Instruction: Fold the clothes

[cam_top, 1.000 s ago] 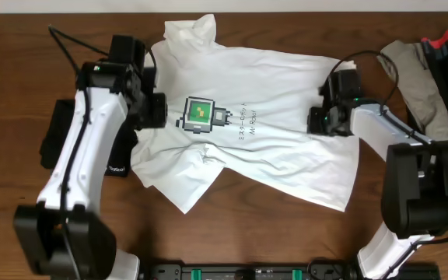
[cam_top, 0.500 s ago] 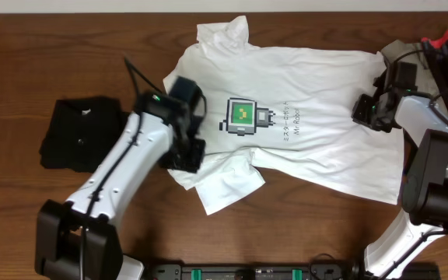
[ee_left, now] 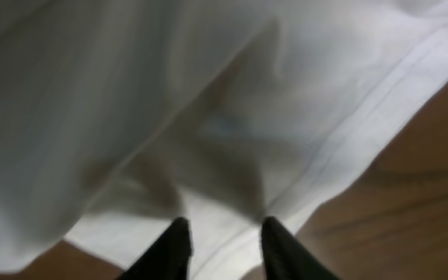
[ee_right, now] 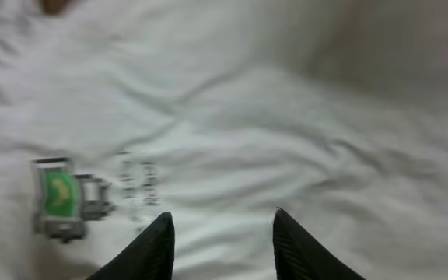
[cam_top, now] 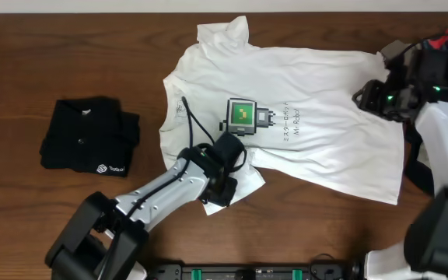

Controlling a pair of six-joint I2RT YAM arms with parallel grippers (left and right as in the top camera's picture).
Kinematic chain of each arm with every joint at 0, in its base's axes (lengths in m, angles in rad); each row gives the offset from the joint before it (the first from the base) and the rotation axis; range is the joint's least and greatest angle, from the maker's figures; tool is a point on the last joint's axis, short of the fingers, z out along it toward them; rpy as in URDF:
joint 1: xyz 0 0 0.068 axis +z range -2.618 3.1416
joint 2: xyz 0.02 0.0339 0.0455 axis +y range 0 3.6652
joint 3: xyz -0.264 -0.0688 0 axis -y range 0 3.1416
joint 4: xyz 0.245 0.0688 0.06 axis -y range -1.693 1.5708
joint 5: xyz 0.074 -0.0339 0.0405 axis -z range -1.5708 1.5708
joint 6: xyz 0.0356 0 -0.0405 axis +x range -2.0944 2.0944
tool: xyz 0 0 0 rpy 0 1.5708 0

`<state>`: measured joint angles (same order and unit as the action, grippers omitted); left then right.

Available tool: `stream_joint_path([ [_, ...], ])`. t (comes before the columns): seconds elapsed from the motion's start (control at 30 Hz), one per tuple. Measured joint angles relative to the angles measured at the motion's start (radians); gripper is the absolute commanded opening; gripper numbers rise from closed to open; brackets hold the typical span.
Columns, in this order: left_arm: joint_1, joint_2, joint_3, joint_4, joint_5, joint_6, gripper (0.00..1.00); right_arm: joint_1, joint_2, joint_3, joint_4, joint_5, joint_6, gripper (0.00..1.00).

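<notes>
With the left gripper [ee_left: 222, 247] spread empty over the tucked sleeve [ee_left: 232, 132] of the white T-shirt [cam_top: 317, 132] and the right gripper [ee_right: 220, 241] likewise parted, doubled layers could be pinched and bunched.

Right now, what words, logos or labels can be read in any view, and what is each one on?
"Mr. Robot": black lettering on the white T-shirt, beside the robot print, overhead view.
Second line of characters alongside it: too small to read.
White logo and word on the folded black garment: too small to read.
Right wrist view: the shirt's lettering is blurred, unreadable.
</notes>
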<state>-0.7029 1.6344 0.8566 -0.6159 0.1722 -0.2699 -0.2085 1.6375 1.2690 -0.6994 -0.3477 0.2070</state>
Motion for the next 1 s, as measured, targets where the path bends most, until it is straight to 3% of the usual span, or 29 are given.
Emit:
stream_joint_path([
  [0.2,0.0,0.019,-0.013,-0.029,0.003,-0.053,0.11,0.0,-0.099,0.007,-0.024,-0.005,-0.003,0.41],
  [0.47,-0.026,0.021,-0.013,-0.23,0.347,-0.065,0.06,0.0,-0.132,0.007,-0.04,-0.009,-0.003,0.4],
  [0.6,-0.106,0.021,-0.013,-0.311,0.417,-0.058,0.06,0.0,-0.134,0.007,-0.045,-0.012,-0.003,0.4],
  [0.7,-0.166,0.019,-0.011,-0.32,0.393,-0.056,0.06,0.0,-0.134,0.007,-0.045,-0.012,-0.003,0.41],
  [0.73,-0.176,0.017,-0.008,-0.32,0.364,-0.06,0.08,0.0,-0.134,0.007,-0.046,-0.012,-0.003,0.41],
  [0.77,-0.182,0.011,-0.001,-0.319,0.329,-0.063,0.17,0.0,-0.134,0.007,-0.045,-0.012,-0.003,0.42],
  [0.87,-0.183,-0.025,0.028,-0.288,0.183,-0.072,0.5,0.0,-0.134,0.007,-0.048,-0.012,-0.003,0.45],
  [1.0,-0.183,-0.064,0.045,-0.174,-0.027,-0.071,0.57,0.0,-0.134,0.007,-0.056,-0.012,-0.004,0.46],
])
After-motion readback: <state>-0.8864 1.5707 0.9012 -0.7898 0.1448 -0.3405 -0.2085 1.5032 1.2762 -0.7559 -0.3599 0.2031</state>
